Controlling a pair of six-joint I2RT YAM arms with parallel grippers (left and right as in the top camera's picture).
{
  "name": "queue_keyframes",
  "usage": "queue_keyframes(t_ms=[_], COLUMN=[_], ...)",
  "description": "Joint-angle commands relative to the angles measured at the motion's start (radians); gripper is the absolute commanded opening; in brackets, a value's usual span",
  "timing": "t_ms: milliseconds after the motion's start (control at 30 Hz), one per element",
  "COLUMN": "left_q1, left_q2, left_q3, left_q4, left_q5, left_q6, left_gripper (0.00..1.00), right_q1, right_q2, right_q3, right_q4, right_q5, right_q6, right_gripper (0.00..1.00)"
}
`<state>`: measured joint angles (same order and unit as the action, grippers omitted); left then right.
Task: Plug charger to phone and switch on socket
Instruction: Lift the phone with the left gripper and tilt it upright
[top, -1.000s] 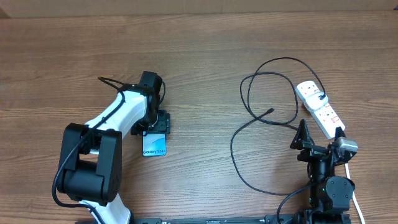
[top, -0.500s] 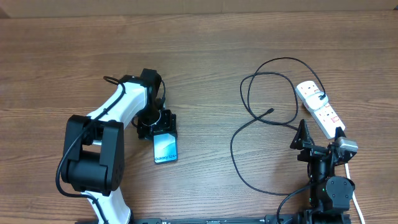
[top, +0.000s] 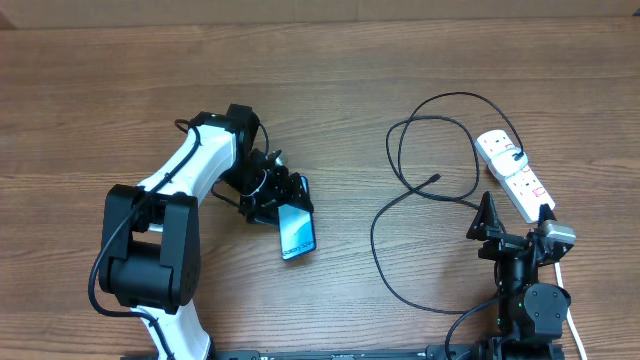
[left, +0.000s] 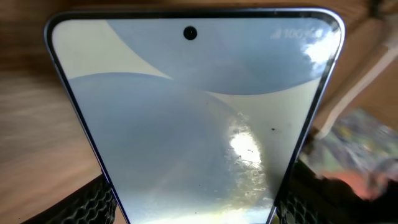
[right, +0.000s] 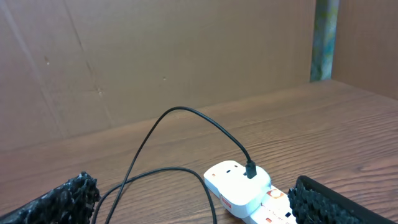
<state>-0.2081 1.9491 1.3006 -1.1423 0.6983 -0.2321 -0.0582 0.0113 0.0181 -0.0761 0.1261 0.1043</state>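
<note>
The phone, its light blue screen up, sticks out of my left gripper, which is shut on its edges left of the table's middle. In the left wrist view the phone fills the frame, with a black finger against each lower side. The charger lies in loose black loops to the right, its connector tip free on the wood. The white socket lies at far right with the charger's plug in it. My right gripper stands open just before the socket, holding nothing.
The white power-strip cord runs off toward the front edge beside the right arm's base. A brown cardboard wall stands behind the table. Bare wood lies between the phone and the cable loops.
My left gripper has carried the phone to the right, toward the cable, and turned it so its free end points to the front right. The right arm has not moved.
</note>
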Motion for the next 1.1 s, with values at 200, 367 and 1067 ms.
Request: queue_keyframes(t_ms=[200,367,1067], left_q1=[0.002,0.023,0.091], left_q2=[0.005,0.005,0.005], left_q3=[0.024,0.024,0.024], left_q4=[-0.069,-0.088,-0.105], left_q5=[0.359,0.481,0.542], left_q6=[0.126,0.169,0.145], left_gripper=[0.46,0.45,0.42], right_q1=[-0.004,-0.004,-0.004], right_q2=[-0.006,-0.005,-0.005], right_q3=[-0.01,-0.01,-0.01], right_q4=[0.004,0.004,0.004], right_q5=[-0.007,-0.007,-0.007], right_q6=[-0.004,-0.004,-0.004], right_gripper=[1.0,1.0,1.0])
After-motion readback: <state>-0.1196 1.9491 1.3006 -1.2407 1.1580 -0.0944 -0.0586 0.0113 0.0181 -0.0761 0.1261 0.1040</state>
